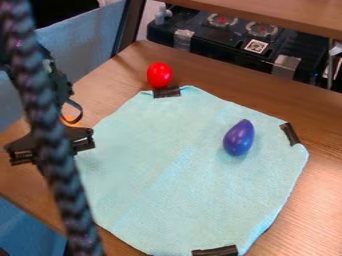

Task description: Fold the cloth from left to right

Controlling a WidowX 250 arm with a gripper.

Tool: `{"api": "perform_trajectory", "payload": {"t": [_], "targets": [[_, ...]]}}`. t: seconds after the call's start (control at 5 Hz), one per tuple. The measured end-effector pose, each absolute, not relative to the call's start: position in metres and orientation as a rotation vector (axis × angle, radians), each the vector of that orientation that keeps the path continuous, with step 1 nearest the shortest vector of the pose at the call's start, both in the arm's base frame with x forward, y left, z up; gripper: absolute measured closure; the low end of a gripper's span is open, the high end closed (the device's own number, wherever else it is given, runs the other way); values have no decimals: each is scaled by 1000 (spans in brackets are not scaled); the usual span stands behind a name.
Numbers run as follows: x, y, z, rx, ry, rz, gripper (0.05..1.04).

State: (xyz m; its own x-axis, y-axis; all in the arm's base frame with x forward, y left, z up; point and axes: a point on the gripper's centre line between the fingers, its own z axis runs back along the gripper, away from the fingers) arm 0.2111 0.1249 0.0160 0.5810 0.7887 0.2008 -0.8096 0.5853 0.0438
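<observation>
The gripper (pixel 52 150) is at the left, beside the cloth's left edge, partly hidden by a thick braided cable. Its two fingers stand wide apart, one on each side of the cable, so it is open. A pale turquoise cloth (pixel 153 175) lies spread flat across the middle of the wooden table, its left edge partly behind the cable and gripper. Pieces of black tape mark its top, right and bottom edges.
A purple egg-shaped object (pixel 239 138) rests on the cloth's right half. Just beyond the top tape stands a red ball (pixel 159 75) on the table (pixel 320 200). An orange thing (pixel 69 120) shows behind the gripper. Black equipment (pixel 227 42) lines the back.
</observation>
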Motion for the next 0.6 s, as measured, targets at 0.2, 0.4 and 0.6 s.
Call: {"api": "perform_trajectory", "payload": {"t": [0.2,0.4,0.6], "targets": [[213,125,16,132,-164,944,981],[212,124,17,126,-152,955,1026],[221,112,41,91,-165,1004,1031]]}}
